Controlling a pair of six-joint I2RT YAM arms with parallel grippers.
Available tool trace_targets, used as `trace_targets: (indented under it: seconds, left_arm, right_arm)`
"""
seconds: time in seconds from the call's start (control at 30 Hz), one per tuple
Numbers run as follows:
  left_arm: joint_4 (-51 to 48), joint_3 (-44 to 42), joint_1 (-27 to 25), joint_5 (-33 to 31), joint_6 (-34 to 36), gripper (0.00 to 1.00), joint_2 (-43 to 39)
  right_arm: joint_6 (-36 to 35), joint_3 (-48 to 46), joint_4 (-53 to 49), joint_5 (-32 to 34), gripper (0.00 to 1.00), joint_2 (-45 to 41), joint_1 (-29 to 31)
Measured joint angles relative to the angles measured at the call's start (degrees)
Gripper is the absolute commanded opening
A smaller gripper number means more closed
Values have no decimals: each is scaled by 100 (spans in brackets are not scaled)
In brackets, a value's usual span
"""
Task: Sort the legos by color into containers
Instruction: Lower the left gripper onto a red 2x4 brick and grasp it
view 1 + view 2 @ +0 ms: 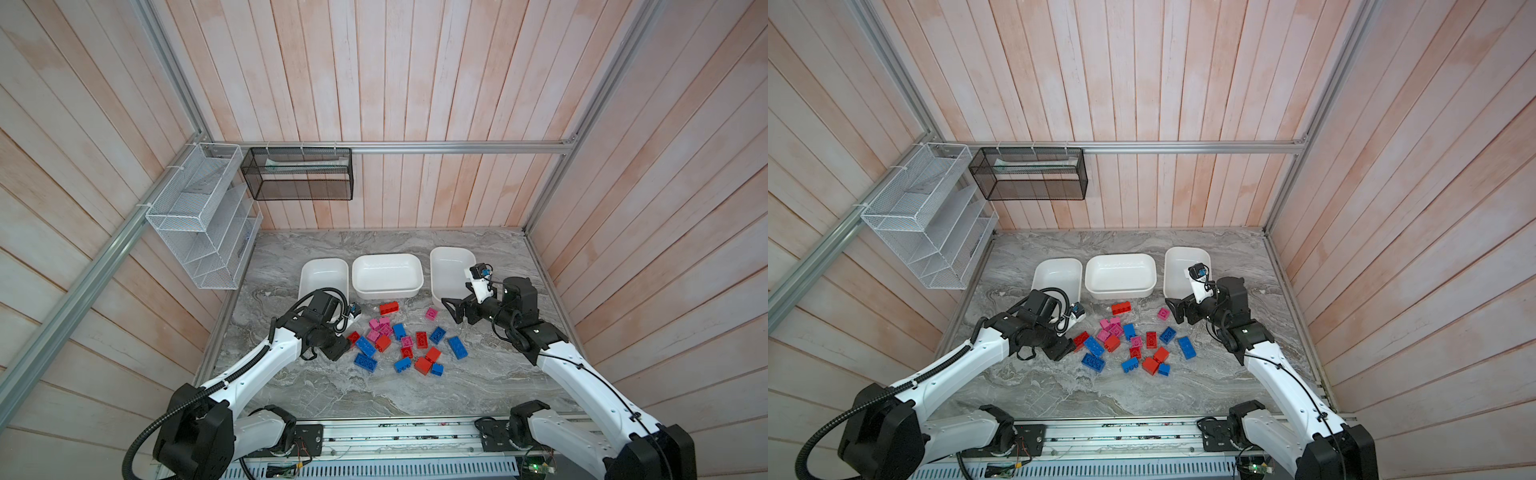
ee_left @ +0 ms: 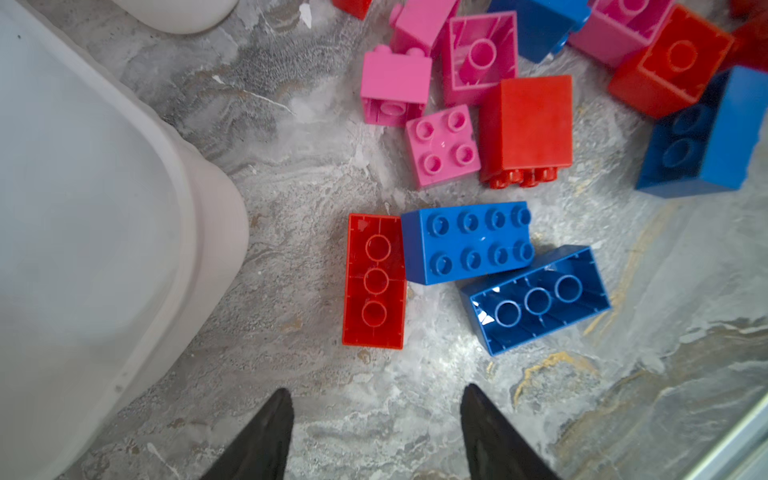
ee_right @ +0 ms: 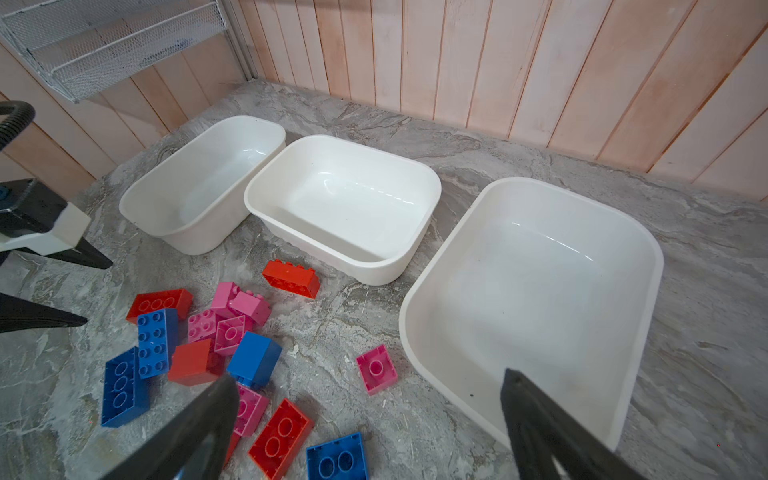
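The legos (image 1: 399, 340) lie as a loose pile of red, blue and pink bricks on the marble table in both top views. Behind them stand three white containers: left (image 1: 323, 261), middle (image 1: 386, 255) and right (image 1: 451, 249). All three look empty in the right wrist view. My left gripper (image 2: 376, 395) hangs open just short of an upside-down red oblong brick (image 2: 374, 280), with nothing between its fingers. A blue studded brick (image 2: 465, 243) lies against that red one. My right gripper (image 3: 370, 378) is open above a lone pink brick (image 3: 376, 369), beside the right container (image 3: 648, 245).
A white wire rack (image 1: 199, 220) and a black mesh basket (image 1: 297, 174) hang on the wall at back left. One red brick (image 1: 389, 308) lies apart near the middle container. Wooden walls and an aluminium frame (image 1: 457, 146) enclose the table.
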Motion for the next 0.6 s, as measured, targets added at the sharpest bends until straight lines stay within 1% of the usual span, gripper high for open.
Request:
trace_targets:
  seconds: [0.23, 0.37, 0.5, 0.6]
  left_arm:
    - [350, -149, -170, -188, -2, 61, 402]
    - [579, -149, -181, -205, -17, 54, 719]
    - [675, -146, -238, -251, -66, 52, 1051]
    - [782, -146, -256, -247, -83, 46, 1158]
  right_arm:
    - [2, -140, 9, 2, 98, 0, 0]
    - [2, -219, -2, 17, 98, -9, 0]
    - [4, -258, 4, 46, 98, -59, 0]
    - [13, -278, 28, 46, 98, -63, 0]
